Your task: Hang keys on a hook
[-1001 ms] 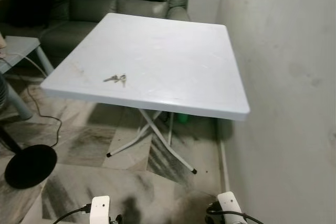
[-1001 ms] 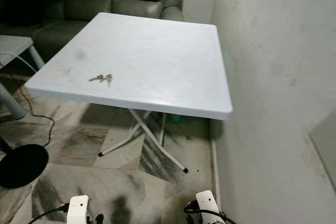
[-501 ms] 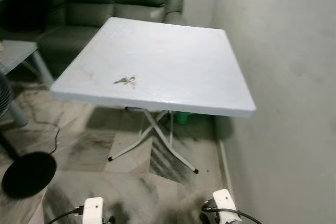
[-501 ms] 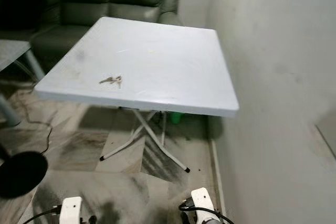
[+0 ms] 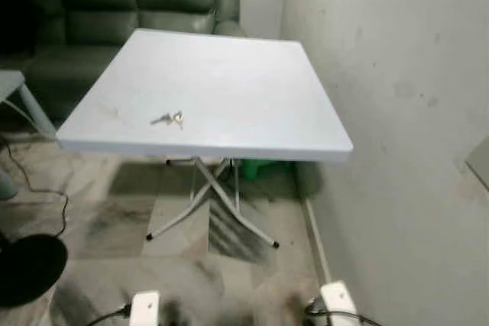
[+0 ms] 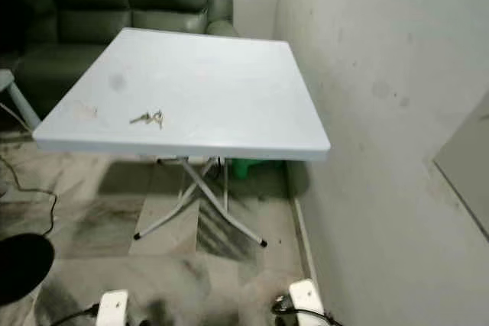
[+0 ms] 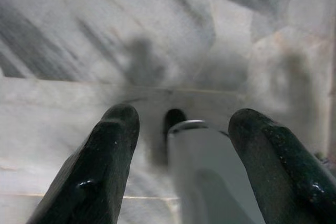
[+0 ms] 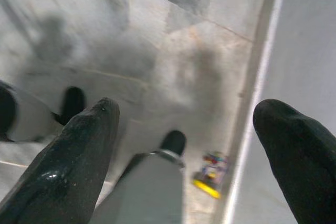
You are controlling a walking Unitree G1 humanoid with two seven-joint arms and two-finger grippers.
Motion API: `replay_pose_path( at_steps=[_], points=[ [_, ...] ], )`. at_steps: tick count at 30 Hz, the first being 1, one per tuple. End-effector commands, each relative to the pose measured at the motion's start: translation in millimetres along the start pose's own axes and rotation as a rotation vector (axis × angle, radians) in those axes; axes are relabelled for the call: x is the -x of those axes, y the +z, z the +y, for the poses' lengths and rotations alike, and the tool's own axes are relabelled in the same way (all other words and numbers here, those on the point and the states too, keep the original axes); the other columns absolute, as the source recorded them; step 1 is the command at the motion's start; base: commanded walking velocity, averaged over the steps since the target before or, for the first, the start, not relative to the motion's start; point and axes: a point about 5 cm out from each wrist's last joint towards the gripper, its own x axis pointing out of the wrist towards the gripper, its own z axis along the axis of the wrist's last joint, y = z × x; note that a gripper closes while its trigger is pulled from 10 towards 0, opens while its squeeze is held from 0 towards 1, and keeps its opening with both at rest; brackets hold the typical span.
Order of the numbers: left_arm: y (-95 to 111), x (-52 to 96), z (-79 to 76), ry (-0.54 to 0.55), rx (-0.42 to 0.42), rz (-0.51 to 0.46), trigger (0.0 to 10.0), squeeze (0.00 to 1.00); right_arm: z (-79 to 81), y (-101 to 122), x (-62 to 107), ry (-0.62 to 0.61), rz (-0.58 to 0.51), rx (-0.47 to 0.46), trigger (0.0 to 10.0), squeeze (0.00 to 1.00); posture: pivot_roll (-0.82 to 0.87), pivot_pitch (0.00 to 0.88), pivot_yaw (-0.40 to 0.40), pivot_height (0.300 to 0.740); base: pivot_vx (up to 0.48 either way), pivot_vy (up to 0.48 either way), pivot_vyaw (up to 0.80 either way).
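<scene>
A small bunch of keys lies on the white folding table, near its front left edge. Both arms hang low, well short of the table, with only their white wrists showing at the bottom of the eye views. My left gripper is open, its black fingers pointing down at the marble floor. My right gripper is open too, spread wide above the floor beside the wall. I can make out no hook.
A dark green sofa stands behind the table. A plain wall runs along the right. A black round base and a cable lie on the floor at left. A small colourful object lies by the skirting.
The whole picture has shifted, so the camera has turned to the right and the table sits more to the left. The keys have not moved on the table.
</scene>
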Motion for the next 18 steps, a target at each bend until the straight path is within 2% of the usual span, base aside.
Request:
replay_pose_path(
  at_steps=[1, 9, 18],
  points=[
    [3.9, -1.5, -8.1, -0.023, 0.004, -0.011, 10.0, 0.0, -11.1, -2.6, 2.7, -0.027, 0.005, 0.005, 10.0, 0.0, -0.07, 0.0, -0.043, 0.74, 0.0, 0.352, 0.0],
    [3.5, -1.5, -8.1, -0.02, 0.007, -0.01, 10.0, 0.0, -10.9, -3.0, 2.8, -0.027, 0.006, 0.005, 10.0, 0.0, -0.06, 0.0, -0.044, 0.74, 0.0, 0.349, 0.0],
    [3.5, -1.5, -7.8, -0.016, 0.021, -0.009, 10.0, 0.0, -10.7, -3.1, 2.8, -0.027, 0.005, 0.0, 10.0, 0.0, -0.06, 0.0, -0.044, 0.74, 0.0, 0.48, 0.0]
  ],
)
